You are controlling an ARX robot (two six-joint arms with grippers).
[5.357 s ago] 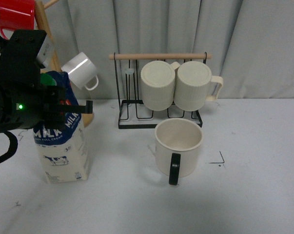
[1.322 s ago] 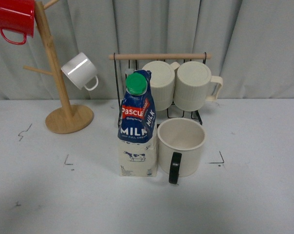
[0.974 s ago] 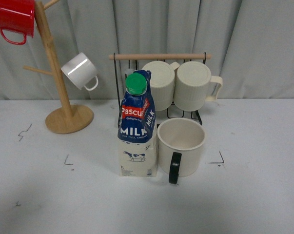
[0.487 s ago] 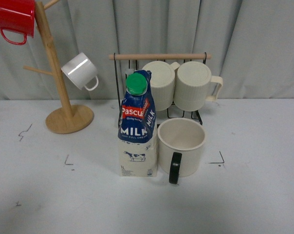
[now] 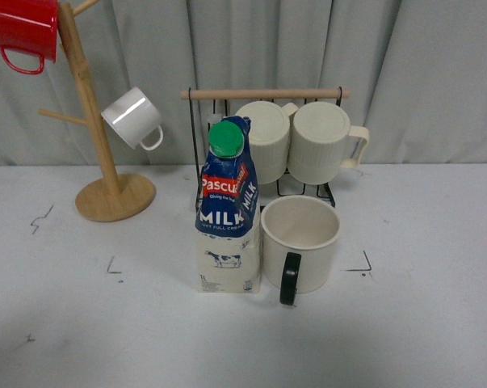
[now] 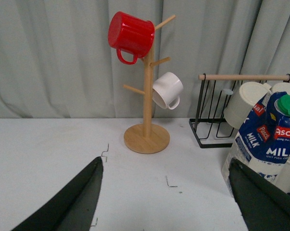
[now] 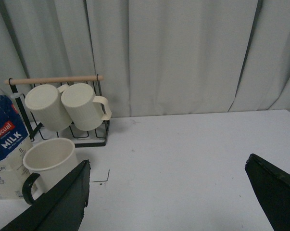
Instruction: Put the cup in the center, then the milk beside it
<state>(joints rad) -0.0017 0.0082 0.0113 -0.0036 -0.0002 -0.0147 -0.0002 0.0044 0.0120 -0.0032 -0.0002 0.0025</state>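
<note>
The cup [image 5: 300, 242] is seen standing upright inside the center [image 5: 170, 279] of the desk [image 5: 421, 323], with the milk [image 5: 228, 210] touching its side. Both the left hand [image 6: 166, 192] and right hand [image 7: 166, 192] are held spread wide, empty.

Milk [image 7: 7, 159] seemingly touching cup [image 7: 49, 163] (upright).

The red mug [image 5: 21, 31] is cut by the frame's upper left edge. The milk carton [image 5: 228, 208] hides the cup's [image 5: 300, 242] left side; its small print is unreadable.
</note>
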